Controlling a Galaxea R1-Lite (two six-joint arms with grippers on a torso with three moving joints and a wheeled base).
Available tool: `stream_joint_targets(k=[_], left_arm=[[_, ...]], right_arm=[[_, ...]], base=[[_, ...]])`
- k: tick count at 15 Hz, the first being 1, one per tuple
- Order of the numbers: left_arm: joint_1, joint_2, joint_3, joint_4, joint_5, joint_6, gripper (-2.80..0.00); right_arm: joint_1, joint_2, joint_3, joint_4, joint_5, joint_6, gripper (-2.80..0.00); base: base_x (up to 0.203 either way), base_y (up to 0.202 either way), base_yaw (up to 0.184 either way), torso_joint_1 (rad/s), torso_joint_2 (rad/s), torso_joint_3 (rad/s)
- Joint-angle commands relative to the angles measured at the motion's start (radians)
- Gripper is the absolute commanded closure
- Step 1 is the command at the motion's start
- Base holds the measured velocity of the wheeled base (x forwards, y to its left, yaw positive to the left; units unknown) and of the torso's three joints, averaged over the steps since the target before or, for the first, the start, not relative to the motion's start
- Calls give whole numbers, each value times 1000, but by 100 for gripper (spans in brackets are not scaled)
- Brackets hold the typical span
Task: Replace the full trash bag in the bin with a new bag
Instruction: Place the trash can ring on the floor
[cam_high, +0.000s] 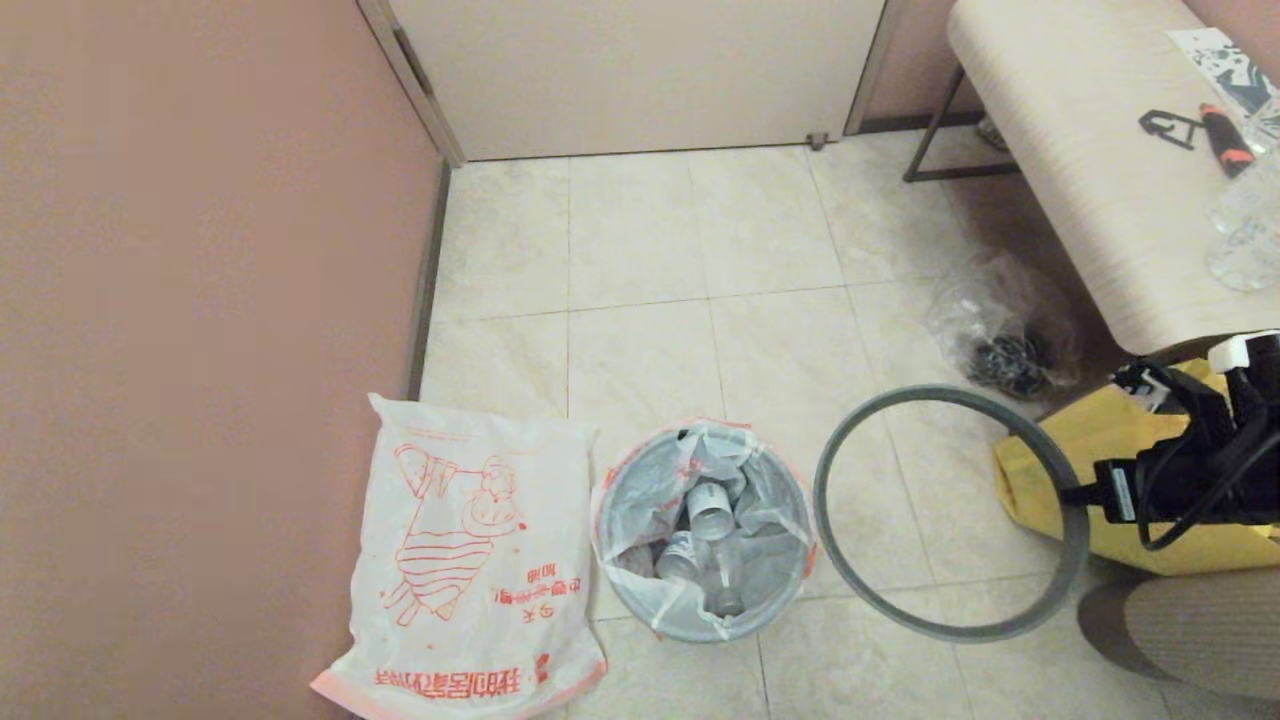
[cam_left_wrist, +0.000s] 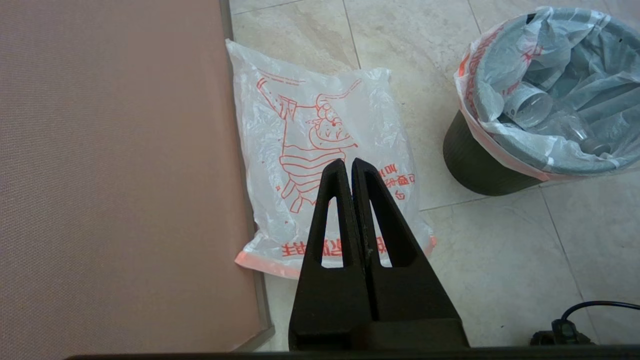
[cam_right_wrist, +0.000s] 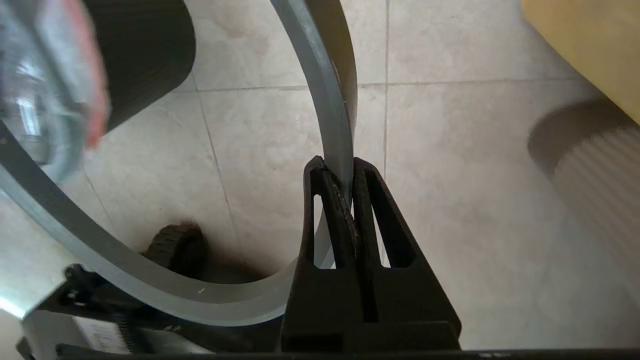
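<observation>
The bin (cam_left_wrist: 475, 165), a small black pail, stands on the tile floor with the full trash bag (cam_high: 700, 530) still inside it. The bag's pink-edged rim is folded over the top and clear bottles show inside. The bin's dark-grey ring (cam_high: 820, 510) is off the bin and hangs to its right, above the floor. My right gripper (cam_right_wrist: 335, 167) is shut on the ring's strip (cam_right_wrist: 325, 100). The new bag (cam_high: 465, 560), white with a red cartoon, lies flat by the wall to the bin's left. My left gripper (cam_left_wrist: 347, 165) is held high, out of the head camera's view, shut and empty.
A pink wall (cam_high: 200, 300) runs close along the left, a door (cam_high: 640, 70) stands at the back. A yellow tote (cam_high: 1100, 450) and a clear bag of dark items (cam_high: 1005, 340) sit at the right under a light wooden table (cam_high: 1090, 150).
</observation>
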Motion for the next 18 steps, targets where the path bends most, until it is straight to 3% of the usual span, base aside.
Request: stream_joint_targets(k=[1,6,17,18], left_arm=[[0,1,0,0,0,1,0],[0,1,0,0,0,1,0],[0,1,0,0,0,1,0],[0,1,0,0,0,1,0]], right_arm=[[-57,140,-10,-44,39,-33,0],[-104,469,-73,-337,62,-97,0],[-76,936,-361,-510,71,-152,0],[-58,936,-355,-513,74,-151,-280]], base=[[0,0,0,0,0,0],[0,0,0,0,0,0],[0,0,0,0,0,0],[0,0,0,0,0,0]])
